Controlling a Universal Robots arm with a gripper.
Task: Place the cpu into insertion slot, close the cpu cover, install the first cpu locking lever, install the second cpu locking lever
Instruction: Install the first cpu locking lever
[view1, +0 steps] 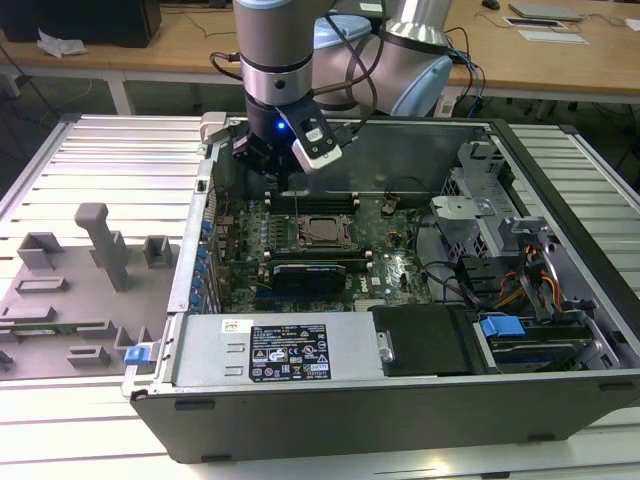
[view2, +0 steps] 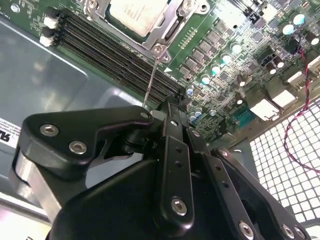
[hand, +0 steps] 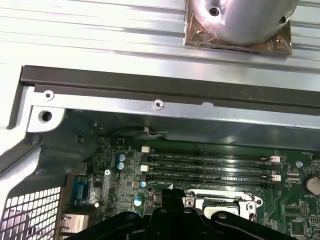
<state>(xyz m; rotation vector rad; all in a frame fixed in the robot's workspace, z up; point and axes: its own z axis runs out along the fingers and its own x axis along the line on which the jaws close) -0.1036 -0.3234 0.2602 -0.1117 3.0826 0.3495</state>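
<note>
1. Exterior view: the end effector (view1: 283, 182) hangs inside the open computer case (view1: 400, 410), near the socketed cpu (view1: 324, 231).
2. Second wrist view: the end effector (view2: 179, 104) is closed and empty. The cpu (view2: 132, 15) lies beyond it, framed by the cpu cover (view2: 170, 20).
3. First wrist view: the end effector (hand: 170, 202) sits just beside the cpu cover (hand: 225, 194).

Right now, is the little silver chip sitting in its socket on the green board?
Yes, in the second wrist view the cpu lies flat inside the metal socket frame on the green board.

Bright overhead light, strong glare, soft shadows.
</note>
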